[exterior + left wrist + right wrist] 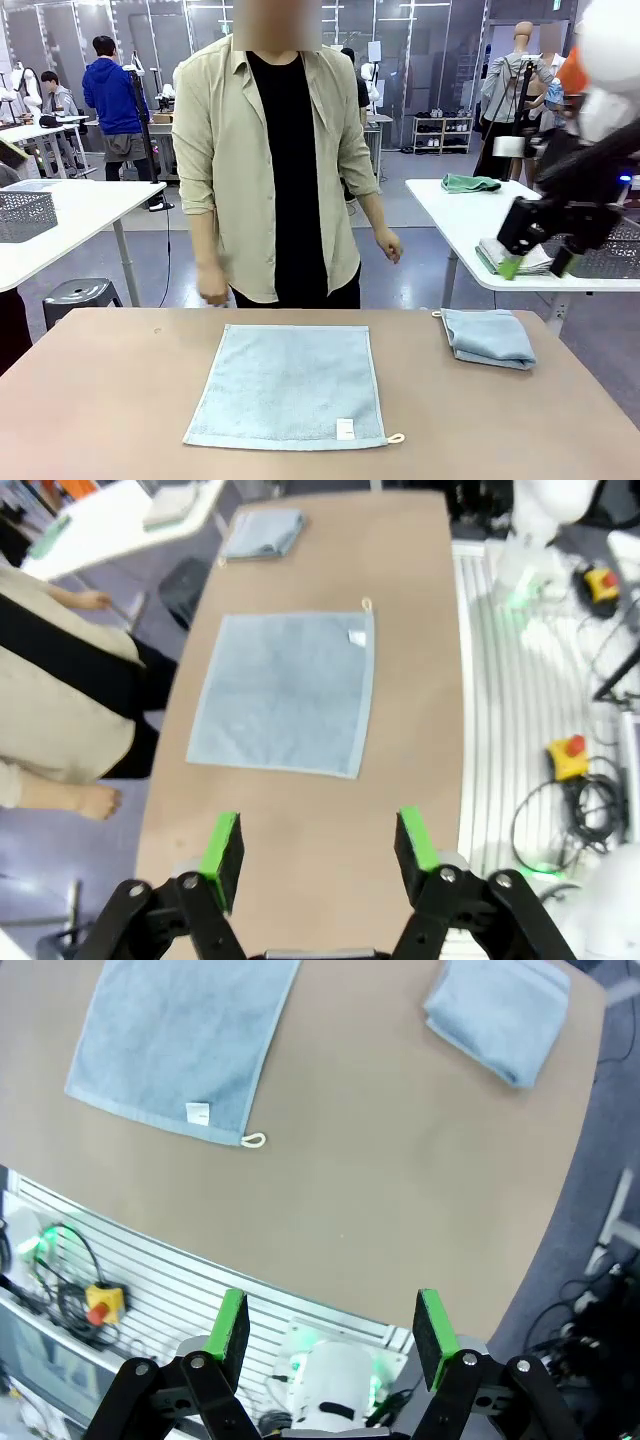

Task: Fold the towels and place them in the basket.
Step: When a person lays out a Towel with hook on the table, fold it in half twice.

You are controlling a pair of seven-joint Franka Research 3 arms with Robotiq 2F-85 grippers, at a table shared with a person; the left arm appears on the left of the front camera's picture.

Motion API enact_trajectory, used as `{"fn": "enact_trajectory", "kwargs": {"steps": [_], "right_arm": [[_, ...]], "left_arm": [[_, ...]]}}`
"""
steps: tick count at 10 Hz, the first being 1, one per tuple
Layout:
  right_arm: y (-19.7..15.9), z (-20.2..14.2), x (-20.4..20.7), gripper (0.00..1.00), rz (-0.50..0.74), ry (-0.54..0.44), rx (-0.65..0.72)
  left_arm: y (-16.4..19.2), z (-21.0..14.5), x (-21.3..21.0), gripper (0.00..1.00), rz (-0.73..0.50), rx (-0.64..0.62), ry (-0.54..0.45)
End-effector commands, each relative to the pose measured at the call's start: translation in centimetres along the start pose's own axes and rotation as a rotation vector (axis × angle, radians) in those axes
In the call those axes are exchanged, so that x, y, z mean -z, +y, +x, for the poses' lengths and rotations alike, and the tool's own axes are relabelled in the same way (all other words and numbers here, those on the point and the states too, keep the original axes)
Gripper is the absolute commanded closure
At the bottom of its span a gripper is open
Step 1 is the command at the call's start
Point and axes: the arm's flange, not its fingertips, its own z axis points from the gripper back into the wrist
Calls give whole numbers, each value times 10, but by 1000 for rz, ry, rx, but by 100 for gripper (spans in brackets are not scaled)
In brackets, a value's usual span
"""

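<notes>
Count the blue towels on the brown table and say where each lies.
2. The spread towel lies flat at the middle of the table; the folded towel sits by its far right edge. None seems hidden.

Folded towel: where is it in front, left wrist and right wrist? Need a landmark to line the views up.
Front: folded towel at the table's right, near the far edge, right of the flat towel.
Left wrist: folded towel at top left, beyond the flat towel.
Right wrist: folded towel at top right, by the table's edge.
Shared landmark: the flat towel's white label, next to its loop corner.
</notes>
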Motion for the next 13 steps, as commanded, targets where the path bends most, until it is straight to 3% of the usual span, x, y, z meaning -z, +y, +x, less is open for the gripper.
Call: {"fn": "enact_trajectory", "kwargs": {"steps": [1, 4, 6, 10, 13], "right_arm": [[30, 38, 11, 17, -90, 15, -224], [86, 68, 48, 17, -112, 85, -587], [104, 75, 79, 17, -109, 136, -792], [124, 73, 133, 17, 6, 98, -993], [125, 77, 157, 17, 30, 105, -1010]], "left_arm": [[5, 29, 42, 22, -58, -28, 182], [16, 41, 127, 22, -169, -20, 337], [19, 36, 190, 22, -248, -29, 429], [3, 14, 267, 22, -321, 17, 550], [-6, 0, 284, 22, -298, 122, 584]]}}
